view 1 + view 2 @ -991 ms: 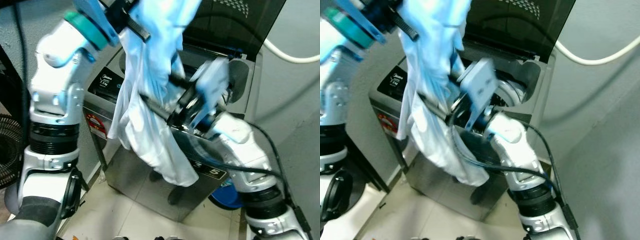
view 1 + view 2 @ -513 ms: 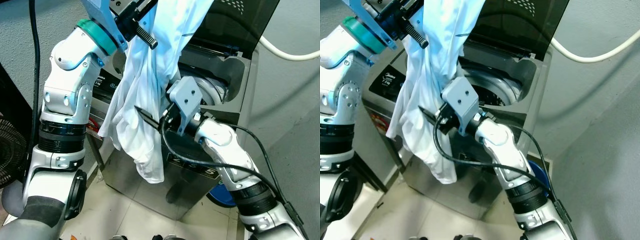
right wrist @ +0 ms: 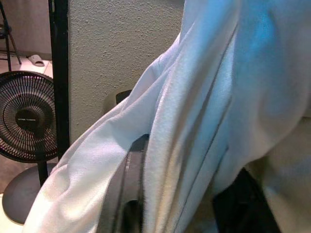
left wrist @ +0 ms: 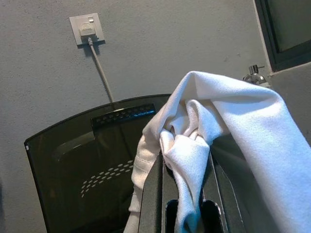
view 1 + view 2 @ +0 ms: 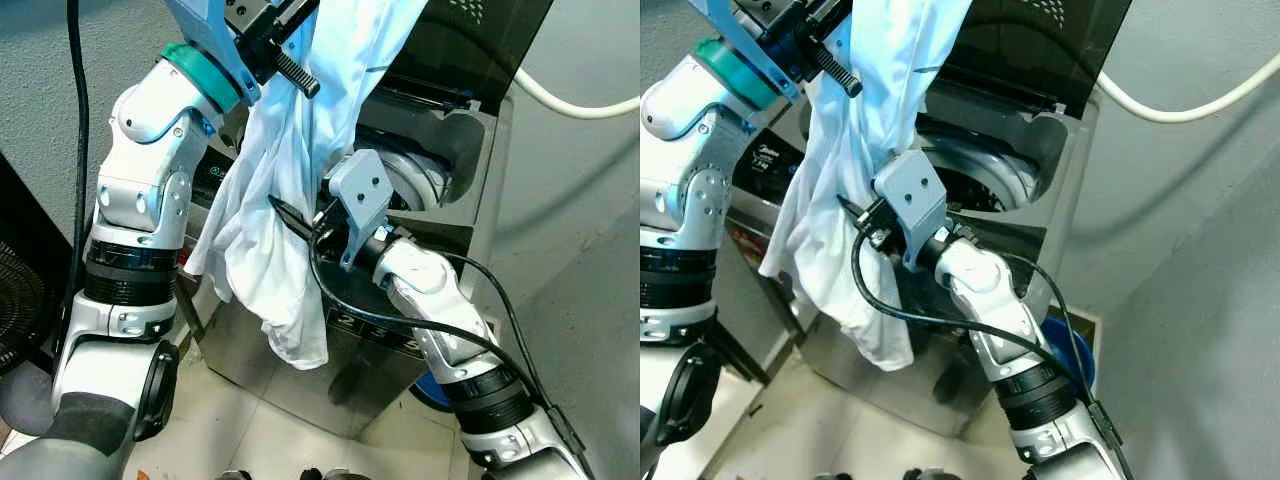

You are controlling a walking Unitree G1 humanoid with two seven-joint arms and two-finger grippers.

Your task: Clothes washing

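**Left eye view: garment held high over the open washer**

Left eye view has my left gripper [image 5: 285, 55] raised well above the washing machine [image 5: 440, 190], its jaws clenched on a bunch of the white garment [image 5: 290, 200]. The left wrist view confirms it: a wad of cloth [image 4: 187, 145] is pinched between the two black fingers [image 4: 151, 194], with the raised dark lid [image 4: 87, 160] behind. I judge the arm is up this high so the long cloth hangs free of the machine's front edge.

My right gripper [image 5: 300, 218] sits lower, pressed into the hanging folds just in front of the drum opening [image 5: 410, 180]. One black finger pokes out past the cloth; the right wrist view shows fabric draped over the fingers [image 3: 133, 189], so I cannot tell whether those jaws are gripping or merely pushing (my guess is gathering the loose tail).

Most of the garment hangs outside the machine, down its front panel, its bottom hem above the tiled floor [image 5: 270, 430]. To my eye nothing is in the drum yet, and the tail must be swung over the rim before release. A standing fan [image 3: 26, 116] is off to the side.
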